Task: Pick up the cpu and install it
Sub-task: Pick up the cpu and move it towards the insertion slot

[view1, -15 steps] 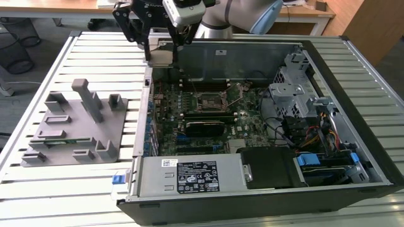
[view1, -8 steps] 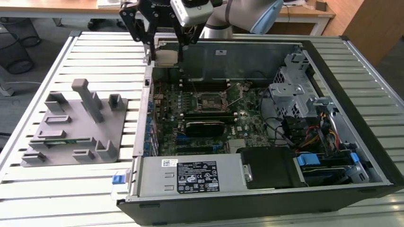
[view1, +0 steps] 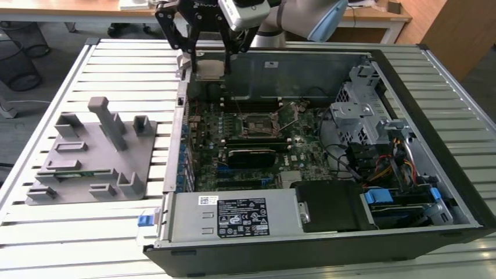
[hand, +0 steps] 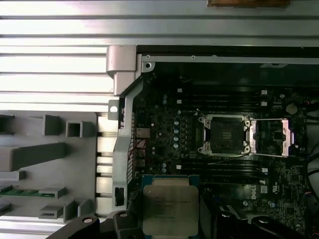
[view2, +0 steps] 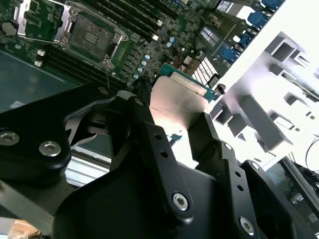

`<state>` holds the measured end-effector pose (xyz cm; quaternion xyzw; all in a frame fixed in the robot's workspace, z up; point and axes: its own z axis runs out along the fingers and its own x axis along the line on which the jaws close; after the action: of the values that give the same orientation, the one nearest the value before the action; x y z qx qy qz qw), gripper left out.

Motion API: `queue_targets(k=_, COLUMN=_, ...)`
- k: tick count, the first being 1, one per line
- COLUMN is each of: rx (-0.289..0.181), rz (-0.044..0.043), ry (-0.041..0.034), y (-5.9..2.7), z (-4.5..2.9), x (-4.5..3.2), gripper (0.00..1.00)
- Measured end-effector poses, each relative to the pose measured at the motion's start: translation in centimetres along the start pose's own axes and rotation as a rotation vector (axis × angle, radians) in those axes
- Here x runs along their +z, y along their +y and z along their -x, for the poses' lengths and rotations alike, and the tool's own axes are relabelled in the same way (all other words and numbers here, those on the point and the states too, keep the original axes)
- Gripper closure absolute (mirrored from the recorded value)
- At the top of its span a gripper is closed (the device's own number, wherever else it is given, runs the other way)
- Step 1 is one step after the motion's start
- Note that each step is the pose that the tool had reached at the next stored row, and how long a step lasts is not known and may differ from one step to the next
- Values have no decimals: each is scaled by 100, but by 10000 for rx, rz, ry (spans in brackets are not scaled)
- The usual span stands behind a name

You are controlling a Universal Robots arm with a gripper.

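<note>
Gripping the flat square cpu [hand: 170, 206] by two opposite edges, the black metal gripper [view1: 209, 65] is clamped on it, silvery lid green-rimmed, above the steel case's [view1: 434, 116] corner, well apart from the open socket [hand: 225, 134]

A pale slatted tabletop [view1: 78, 232] stands on a grey floor [view1: 31, 125]. Wooden desks [view1: 62, 7] line the back, with a black mesh bin [view1: 17, 61] beneath.
</note>
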<state>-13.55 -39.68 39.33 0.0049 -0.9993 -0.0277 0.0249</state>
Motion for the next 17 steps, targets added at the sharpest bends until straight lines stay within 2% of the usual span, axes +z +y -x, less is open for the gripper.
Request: queue_targets(k=17, rx=0, rz=0, ry=0, y=28, z=227, x=-6, gripper=46)
